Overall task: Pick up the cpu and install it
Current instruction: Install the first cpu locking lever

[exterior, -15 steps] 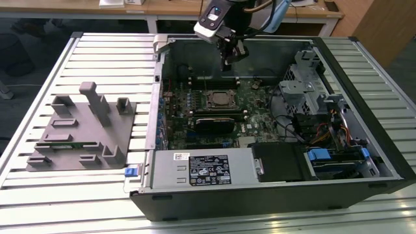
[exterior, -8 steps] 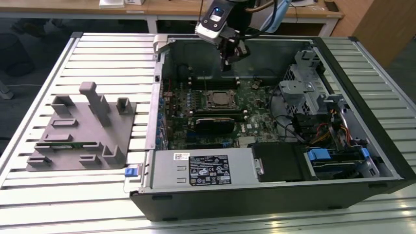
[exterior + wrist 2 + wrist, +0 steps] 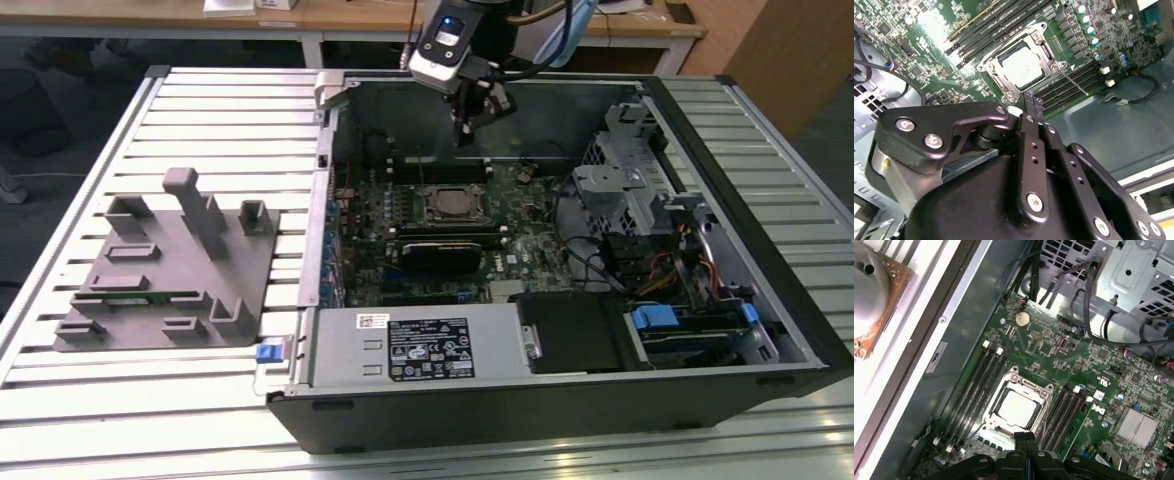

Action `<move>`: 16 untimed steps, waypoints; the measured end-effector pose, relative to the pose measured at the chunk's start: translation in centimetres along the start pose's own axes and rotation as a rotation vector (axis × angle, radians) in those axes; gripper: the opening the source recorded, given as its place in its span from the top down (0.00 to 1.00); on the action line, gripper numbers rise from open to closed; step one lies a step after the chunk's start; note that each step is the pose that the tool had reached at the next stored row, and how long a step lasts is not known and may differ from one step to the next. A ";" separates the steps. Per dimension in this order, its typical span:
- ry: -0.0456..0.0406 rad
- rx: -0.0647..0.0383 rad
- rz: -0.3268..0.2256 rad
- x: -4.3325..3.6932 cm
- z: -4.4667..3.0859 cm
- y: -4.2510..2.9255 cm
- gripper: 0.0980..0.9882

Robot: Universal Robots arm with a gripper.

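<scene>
The cpu [image 3: 451,205] is a small square chip with a silvery-white top, lying flat inside the socket frame [image 3: 450,188] on the green motherboard [image 3: 527,235]. It shows in both wrist views [image 3: 1021,65] [image 3: 1016,409], with the metal frame [image 3: 1046,31] [image 3: 1015,375] around it. My gripper [image 3: 467,125] hangs above the board, a little behind the socket and apart from the chip. Its two black fingers are pressed together with nothing between them, as both wrist views show [image 3: 1032,106] [image 3: 1026,439].
The open computer case [image 3: 694,120] lies on a slatted metal table [image 3: 227,110]. A grey tray [image 3: 160,270] with upright holders sits at the exterior view's left. Inside the case are a drive cage [image 3: 621,175], cables, a power supply [image 3: 420,345] and memory slots [image 3: 976,380].
</scene>
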State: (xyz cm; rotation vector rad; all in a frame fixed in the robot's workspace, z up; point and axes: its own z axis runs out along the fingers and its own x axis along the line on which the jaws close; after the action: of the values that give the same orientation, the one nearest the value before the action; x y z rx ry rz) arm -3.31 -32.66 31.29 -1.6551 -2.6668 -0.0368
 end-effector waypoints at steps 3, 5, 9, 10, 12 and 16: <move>0.0003 0.000 -0.018 0.00 0.00 0.00 0.99; 0.0006 0.000 -0.030 0.00 0.00 0.00 0.99; 0.0010 0.001 -0.051 0.00 0.00 0.00 0.99; 0.0011 0.001 -0.056 0.00 0.00 0.00 0.99; 0.0013 0.001 -0.067 0.00 0.00 0.00 0.99; 0.0017 0.001 -0.087 0.00 0.00 0.00 0.99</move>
State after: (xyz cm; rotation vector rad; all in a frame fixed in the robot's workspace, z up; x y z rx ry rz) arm -3.31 -32.66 31.29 -1.5365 -2.7357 -0.0367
